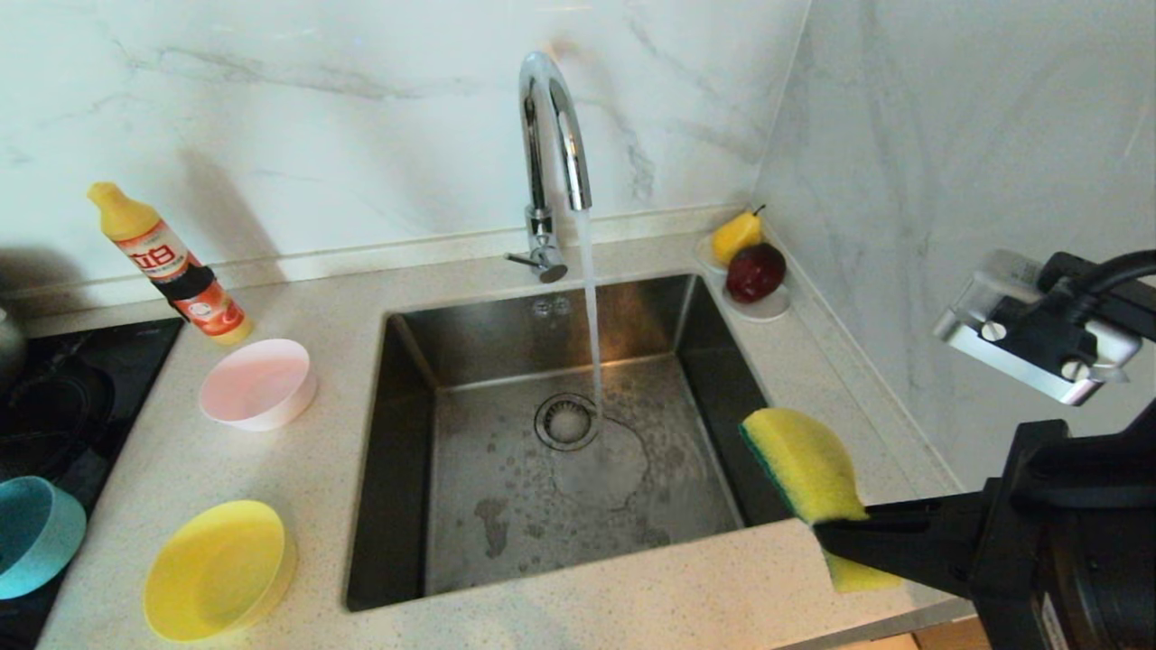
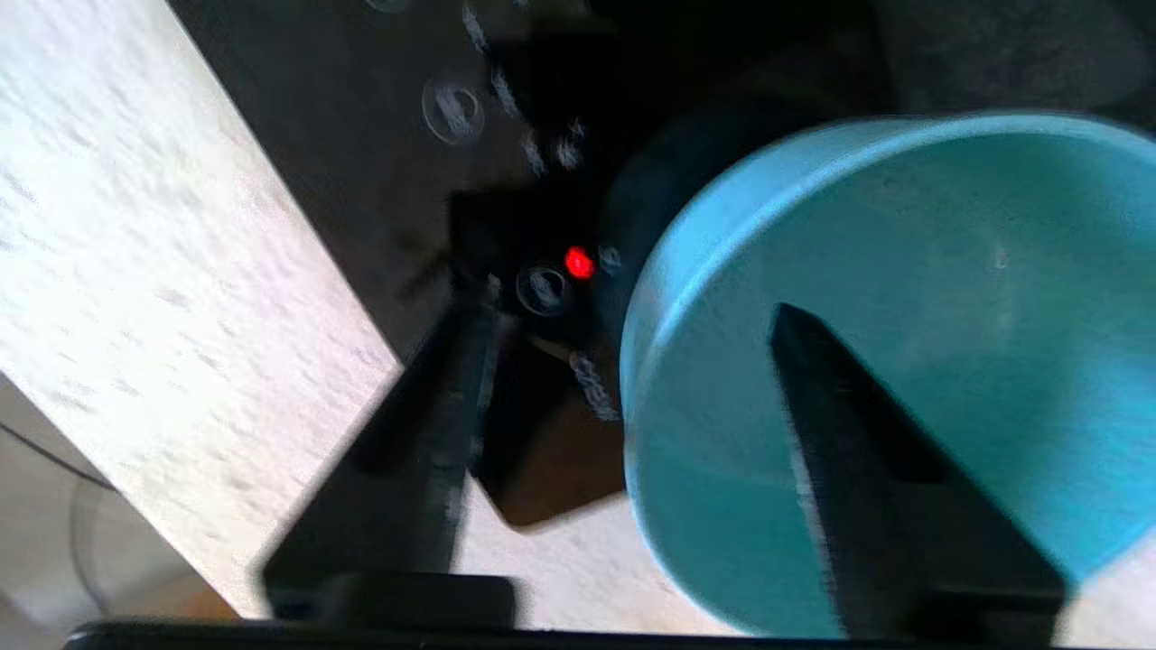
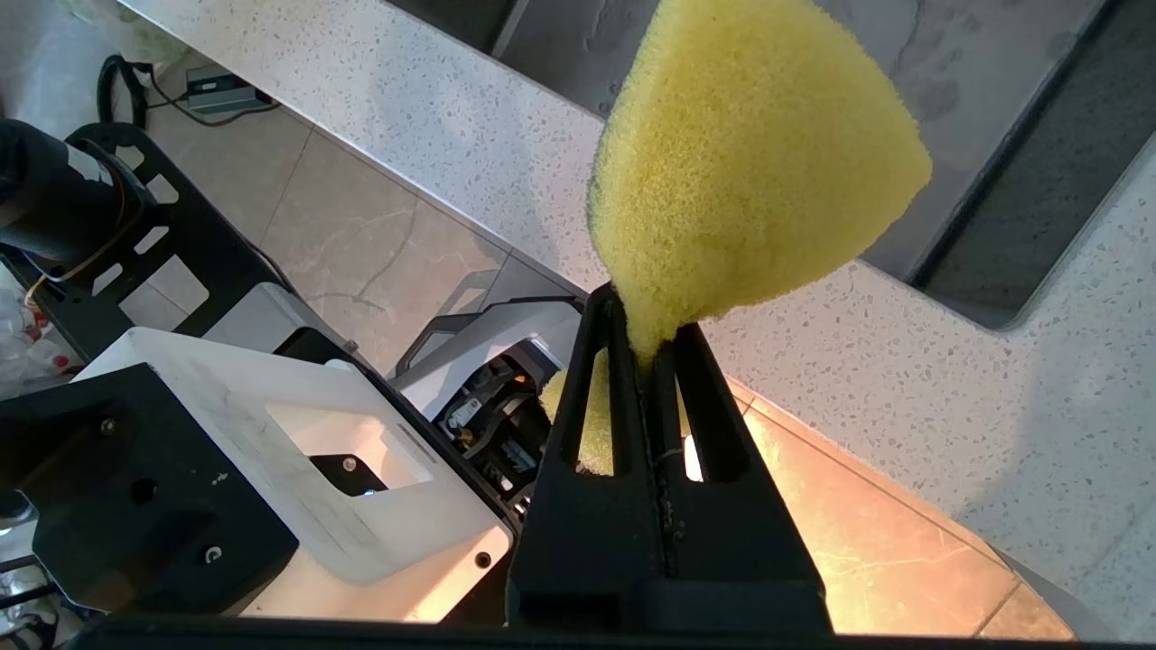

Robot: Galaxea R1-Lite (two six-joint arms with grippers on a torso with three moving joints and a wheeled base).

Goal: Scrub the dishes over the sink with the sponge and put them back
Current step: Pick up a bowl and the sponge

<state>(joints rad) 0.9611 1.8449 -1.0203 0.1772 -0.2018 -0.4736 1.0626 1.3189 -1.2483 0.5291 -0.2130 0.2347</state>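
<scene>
The sink (image 1: 506, 506) lies in the middle of the counter, with water running from the tap (image 1: 551, 117) onto the drain. To its left stand a pink bowl (image 1: 257, 384) and a yellow bowl (image 1: 219, 569). A blue bowl (image 1: 36, 533) sits at the far left by the hob. My left gripper (image 2: 632, 302) is open over the blue bowl (image 2: 903, 361), one finger inside it and one outside its wall. At the sink's right rim my right gripper (image 1: 826, 533) is shut on the yellow sponge (image 1: 804, 469), which it squeezes near the middle (image 3: 750, 153).
A dish-soap bottle (image 1: 172, 266) leans at the back left. A white saucer (image 1: 768, 307) with a pear and a dark red fruit stands in the back right corner. The black hob (image 1: 54, 397) borders the counter on the left, and a marble wall rises on the right.
</scene>
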